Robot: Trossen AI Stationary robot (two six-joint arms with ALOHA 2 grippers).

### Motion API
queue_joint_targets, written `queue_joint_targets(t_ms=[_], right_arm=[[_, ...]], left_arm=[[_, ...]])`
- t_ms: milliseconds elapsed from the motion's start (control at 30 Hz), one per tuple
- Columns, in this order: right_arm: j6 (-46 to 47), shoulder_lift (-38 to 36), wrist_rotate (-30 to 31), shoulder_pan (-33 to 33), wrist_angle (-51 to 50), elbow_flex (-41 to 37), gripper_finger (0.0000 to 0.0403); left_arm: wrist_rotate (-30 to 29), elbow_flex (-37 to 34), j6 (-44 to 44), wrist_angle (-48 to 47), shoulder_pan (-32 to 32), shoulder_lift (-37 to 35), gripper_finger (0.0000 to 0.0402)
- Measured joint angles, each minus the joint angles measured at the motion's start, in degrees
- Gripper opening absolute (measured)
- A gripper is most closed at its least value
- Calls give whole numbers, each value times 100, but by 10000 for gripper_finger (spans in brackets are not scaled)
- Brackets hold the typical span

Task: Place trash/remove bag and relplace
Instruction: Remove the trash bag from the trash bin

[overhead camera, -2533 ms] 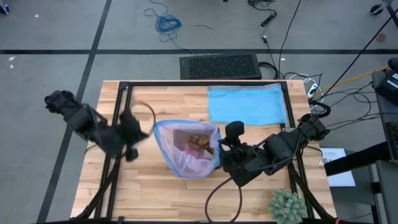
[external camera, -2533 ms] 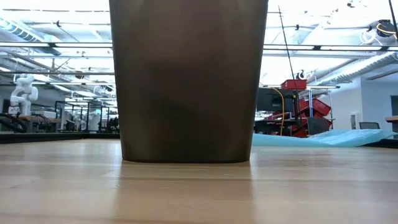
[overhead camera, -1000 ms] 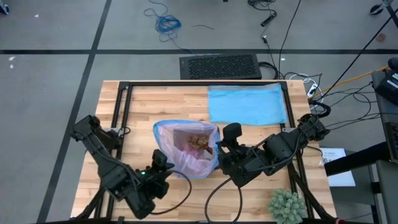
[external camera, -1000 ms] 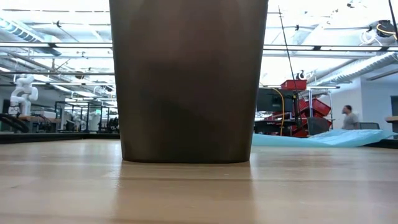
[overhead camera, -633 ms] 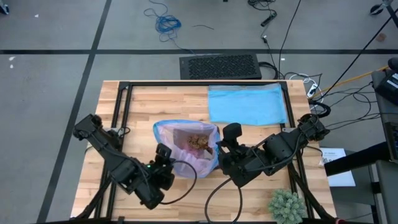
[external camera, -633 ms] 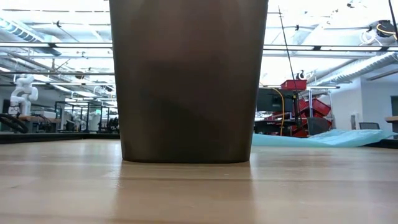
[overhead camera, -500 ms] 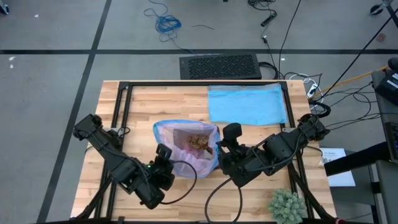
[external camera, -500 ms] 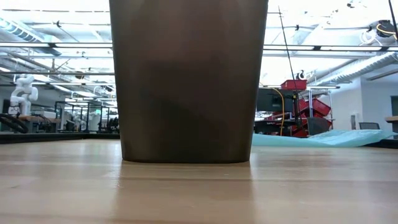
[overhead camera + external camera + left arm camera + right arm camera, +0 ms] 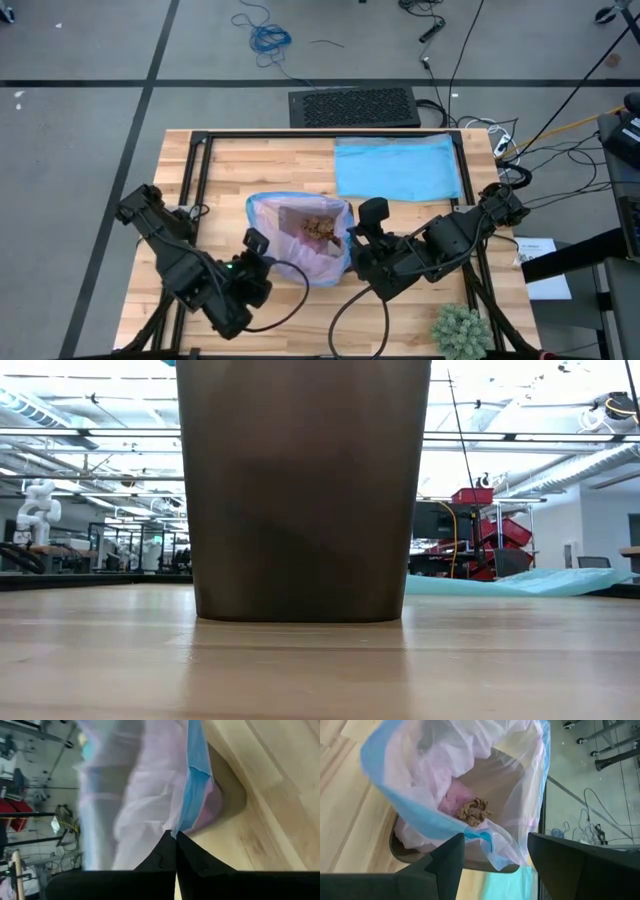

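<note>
A dark bin (image 9: 300,490) stands mid-table, lined with the lavender-pink bag (image 9: 300,250), whose blue hem (image 9: 420,817) folds out over the rim. Brown paper trash (image 9: 474,811) lies at the bottom of the bag. My left gripper (image 9: 255,243) is at the bag's left rim, shut on it. My right gripper (image 9: 366,228) hangs open at the bag's right rim. A fold of the hem (image 9: 485,837) shows between its fingers; whether they touch it, I cannot tell. My left gripper pinches the bag's blue-hemmed edge (image 9: 186,822) between its two shut fingers (image 9: 167,852), only at their tips. The fingers slant down from the table's near left. The bag stays draped over the bin, its film stretching away from the tips.
A light blue plastic bag (image 9: 398,168) lies flat on the table's far right. A green spiky plant (image 9: 460,330) stands at the near right corner. A black frame rail (image 9: 320,135) runs along the table's far side.
My left gripper has moved from farther left to the bag's left rim and stayed about as high.
</note>
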Motion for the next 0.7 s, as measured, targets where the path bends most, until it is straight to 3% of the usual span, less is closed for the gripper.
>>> queue_joint_targets(t_ms=[233, 500, 600, 700], right_arm=[[290, -34, 13, 0, 241, 139, 224], [406, -45, 78, -259, 414, 402, 237], [198, -15, -303, -877, 522, 362, 237], [-17, -6, -1167, -1586, 619, 350, 237]], left_arm=[[-93, 790, 2, -93, -136, -9, 1], [-94, 831, -124, -77, -240, -9, 0], [-91, 831, -171, -52, -245, -9, 0], [-92, 831, -173, 4, -257, -9, 0]])
